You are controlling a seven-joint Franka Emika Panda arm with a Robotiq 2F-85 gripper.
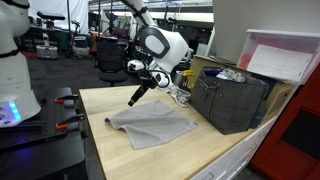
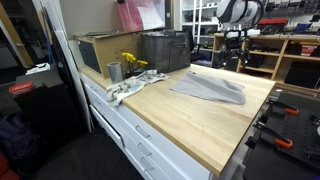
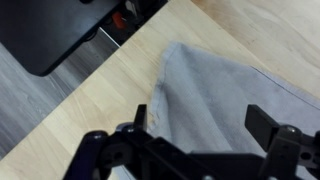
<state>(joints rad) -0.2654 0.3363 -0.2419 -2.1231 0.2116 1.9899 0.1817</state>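
Plain grey cloth (image 1: 150, 124), pale wood table (image 1: 125, 155), black tool (image 1: 136, 98).

wooden worktop (image 2: 190, 125), white drawers (image 2: 140, 135) (lab behind)

Bare wooden tabletop (image 1: 105, 105) lay open around three sides of the grey cloth (image 1: 150, 124). A dark crate (image 1: 232, 100) walled the fourth side; a metal cup (image 2: 114, 71) stood near it.

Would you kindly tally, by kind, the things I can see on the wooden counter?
Cloths: 2, the grey cloth and a pale rag
Crate: 1
Cup: 1
Cardboard box: 1
Yellow items, kind unclear: at least 2
Total: at least 7
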